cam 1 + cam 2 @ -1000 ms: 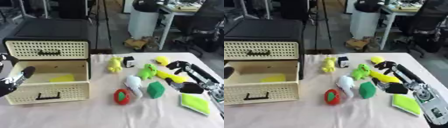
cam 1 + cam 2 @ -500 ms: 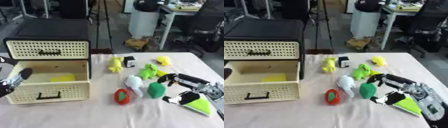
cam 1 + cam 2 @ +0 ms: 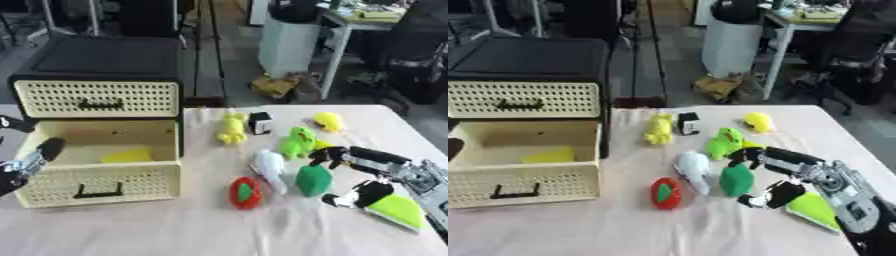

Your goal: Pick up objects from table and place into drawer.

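**Right hand spread beside the dark green toy, lower drawer pulled out**

Lying just right of table centre: a dark green toy (image 3: 313, 179), roughly cube-shaped. Just left of it, a white plush (image 3: 269, 169), elongated near-to-far, tilted slightly left at the far end. Nearer and further left, a red round toy (image 3: 244, 192) with a green patch, standing roughly upright. Behind these, a light green plush (image 3: 297, 141), a yellow plush (image 3: 232, 128) stretched near-to-far, a small black-and-white box (image 3: 259, 122) touching or almost touching its right side, and another yellow plush (image 3: 328, 121) toward the far right. At the near right, a flat lime green rectangular pad, partly hidden by the hand.

Entering from the right: right hand (image 3: 785, 172), fingers straight and spread, holding nothing; upper fingers reaching toward the light green plush, thumb (image 3: 767, 195) lower, between the dark green toy and the pad. Contact with the dark green toy not clear.

At the lower left edge: left hand (image 3: 26, 162), fingers relaxed and empty, next to the drawer's left wall.

On the left of the table (image 3: 175, 230): a cream perforated drawer unit (image 3: 96, 97) with a black top, upper drawer shut, lower drawer (image 3: 101, 182) pulled out toward the near edge, a yellow object (image 3: 129, 156) inside near the front panel, right of centre. Bare cloth along the near edge and between drawer and toys.
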